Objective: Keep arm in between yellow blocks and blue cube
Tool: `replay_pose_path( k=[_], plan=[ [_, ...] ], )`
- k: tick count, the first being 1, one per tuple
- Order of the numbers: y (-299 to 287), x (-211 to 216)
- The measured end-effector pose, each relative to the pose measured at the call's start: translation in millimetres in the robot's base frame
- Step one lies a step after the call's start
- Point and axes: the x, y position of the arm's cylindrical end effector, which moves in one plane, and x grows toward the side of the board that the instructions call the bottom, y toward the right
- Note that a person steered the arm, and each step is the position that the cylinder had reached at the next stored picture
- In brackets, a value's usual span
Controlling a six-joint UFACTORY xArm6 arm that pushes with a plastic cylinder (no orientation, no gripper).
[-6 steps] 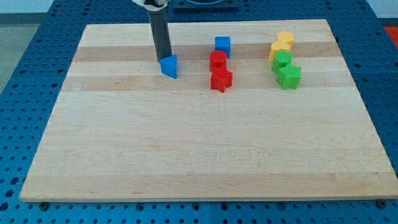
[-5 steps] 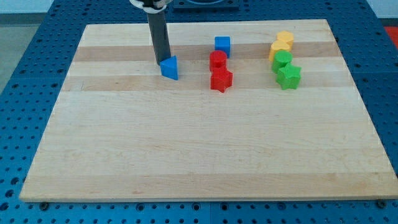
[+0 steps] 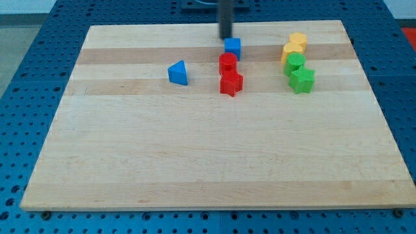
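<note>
The blue cube (image 3: 233, 47) sits near the view's top centre. Two yellow blocks sit at the upper right: a yellow hexagon and another yellow block (image 3: 292, 51) just below-left of it. My tip (image 3: 225, 37) is at the board's top edge, just above-left of the blue cube and close to it. It lies on the cube's left side, away from the yellow blocks.
A red cylinder (image 3: 227, 63) and a red star (image 3: 231, 83) sit below the blue cube. A green cylinder (image 3: 296, 62) and a green star (image 3: 301, 79) sit below the yellow blocks. A blue triangle (image 3: 177, 73) lies at the left. The wooden board (image 3: 208, 162) rests on a blue pegboard.
My tip has left the blue triangle and moved right and up to the blue cube's upper-left side. Apart from a slight shift of the blue triangle, the blocks have not visibly moved.
</note>
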Motion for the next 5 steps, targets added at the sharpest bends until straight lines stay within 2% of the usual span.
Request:
replay_pose_path(
  k=[1,3,5],
  plan=[
    [15.0,-4.7],
    [28.3,58.3],
    [11.3,58.3]
  ],
)
